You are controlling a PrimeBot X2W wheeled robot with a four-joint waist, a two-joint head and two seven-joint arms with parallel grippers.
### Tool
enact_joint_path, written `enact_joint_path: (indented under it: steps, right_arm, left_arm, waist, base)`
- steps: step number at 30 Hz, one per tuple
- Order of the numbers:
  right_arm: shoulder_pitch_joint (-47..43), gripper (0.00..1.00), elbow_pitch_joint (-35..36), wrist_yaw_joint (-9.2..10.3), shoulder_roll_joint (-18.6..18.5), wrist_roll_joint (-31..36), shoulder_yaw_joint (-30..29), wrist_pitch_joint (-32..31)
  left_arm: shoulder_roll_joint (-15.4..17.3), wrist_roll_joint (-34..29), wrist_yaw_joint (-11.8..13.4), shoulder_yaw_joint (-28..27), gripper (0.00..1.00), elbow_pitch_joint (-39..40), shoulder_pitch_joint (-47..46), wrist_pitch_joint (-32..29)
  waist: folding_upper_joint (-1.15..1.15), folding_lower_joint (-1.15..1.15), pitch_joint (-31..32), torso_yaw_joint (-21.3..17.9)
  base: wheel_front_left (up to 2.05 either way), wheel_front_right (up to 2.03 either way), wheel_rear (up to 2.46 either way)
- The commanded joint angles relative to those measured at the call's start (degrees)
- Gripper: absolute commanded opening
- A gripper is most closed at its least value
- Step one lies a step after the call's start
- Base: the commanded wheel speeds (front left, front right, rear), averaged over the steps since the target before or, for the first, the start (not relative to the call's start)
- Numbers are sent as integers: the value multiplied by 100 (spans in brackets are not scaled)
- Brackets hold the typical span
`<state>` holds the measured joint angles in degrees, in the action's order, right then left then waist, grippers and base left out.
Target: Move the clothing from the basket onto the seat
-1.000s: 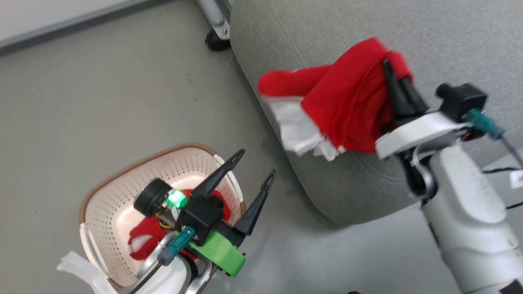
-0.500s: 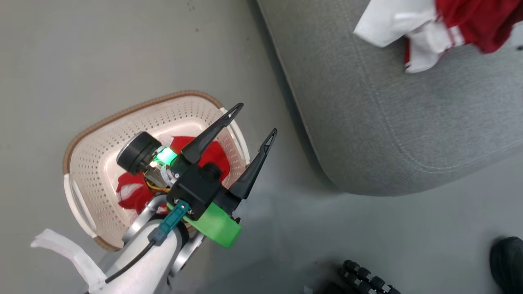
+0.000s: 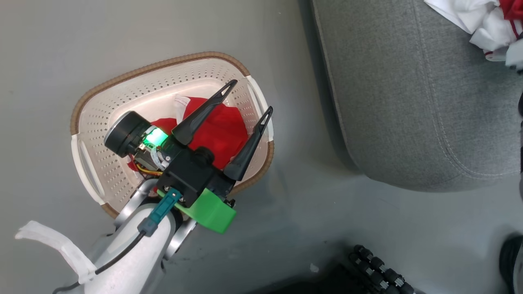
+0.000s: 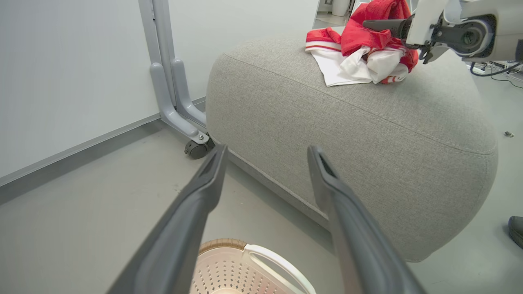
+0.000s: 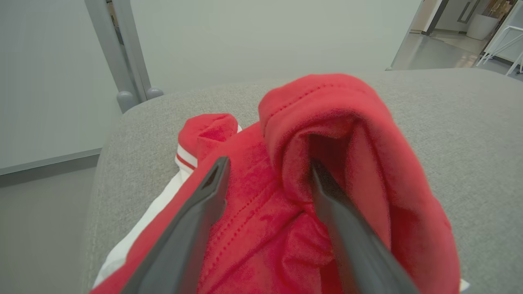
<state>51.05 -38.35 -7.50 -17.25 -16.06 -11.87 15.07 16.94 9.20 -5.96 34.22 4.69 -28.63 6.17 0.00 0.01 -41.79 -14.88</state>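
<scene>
Just releasing red garment point(image 5: 253, 228) between spread right jaws onto seat point(image 5: 449, 122); hovering gaping left jaws above remaining garment point(image 3: 222, 130) in basket point(image 3: 122, 94).

Head view: left gripper point(image 3: 251, 95) and its wrist cover much of the basket garment point(image 3: 222, 130), so no print is readable. Left forearm point(image 3: 137, 249) hides the near rim of the basket point(image 3: 135, 92). Seat point(image 3: 408, 102) runs off the top and right edges. Seat garment point(image 3: 482, 20) is clipped at the top right corner. Black ribbed part point(image 3: 380, 269) is cut by the bottom edge, can't tell what it is. Shoe point(image 3: 512, 261) is cut by the right edge.
Left wrist view: basket is cut by the bottom edge, showing just the far rim and one handle.
Right wrist view: right gripper point(image 5: 269, 163) has its jaws apart and a red fold buries one fingertip. Seat garment runs off the bottom edge.
</scene>
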Motion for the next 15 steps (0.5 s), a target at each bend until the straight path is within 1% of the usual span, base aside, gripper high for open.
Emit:
enact_joint_path:
  steps: [1,5,9,12,15]
  right_arm:
    - [-201,100,25,2,56,-2,-80,15]
    - [-711,100,313,2,253,8,-232,15]
    - [-1298,100,767,2,489,43,-333,15]
    - [-1716,100,1195,2,668,127,-371,15]
    - [-2083,100,1634,2,826,207,-408,15]
  left_arm:
    - [-25,-13,26,8,100,-34,-76,71]
    - [-57,38,60,6,100,-134,-1,205]
    - [-91,110,151,-37,100,-257,114,351]
    - [-134,179,229,-82,100,-354,163,466]
    - [-186,275,244,-104,100,-430,248,579]
  waist:
    - [0,-1,-9,66]
    - [0,-1,155,122]
    - [0,-1,373,168]
    - [0,-1,580,229]
    - [0,-1,773,328]
  base:
    - [0,0,0]
    - [0,0,0]
    - [0,0,0]
    - [0,0,0]
    - [0,0,0]
